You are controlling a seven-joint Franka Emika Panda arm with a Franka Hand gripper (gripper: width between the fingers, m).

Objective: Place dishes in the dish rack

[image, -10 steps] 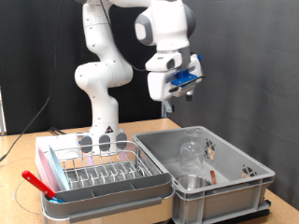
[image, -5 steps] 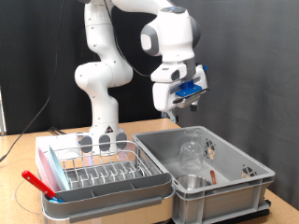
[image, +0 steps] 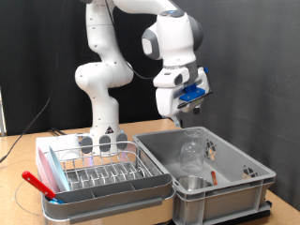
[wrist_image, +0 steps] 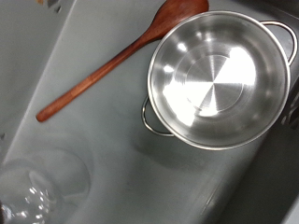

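Observation:
The gripper (image: 178,113) hangs high above the deep grey tub (image: 246,165), with nothing seen between its fingers. In the tub stand a clear drinking glass (image: 190,150) and a shiny metal pot (image: 192,184), with a thin red-handled utensil (image: 212,175) beside them. The wrist view looks straight down on the metal pot (wrist_image: 220,79), which has two small handles, the reddish-brown utensil (wrist_image: 112,61) and the glass (wrist_image: 37,191); no fingers show there. The dish rack (image: 103,169), silver wire in a grey and steel tray, sits at the exterior view's left and holds none of these dishes.
The robot's base (image: 101,131) stands behind the rack. A red handle leans up and out of the rack's front-left compartment. Three dark round pieces (image: 103,142) sit at the rack's back. The tub's walls (image: 150,155) rise beside the rack.
The hand has shifted a little toward the exterior view's right and slightly lower, and it has turned somewhat. The dishes in the tub have not moved.

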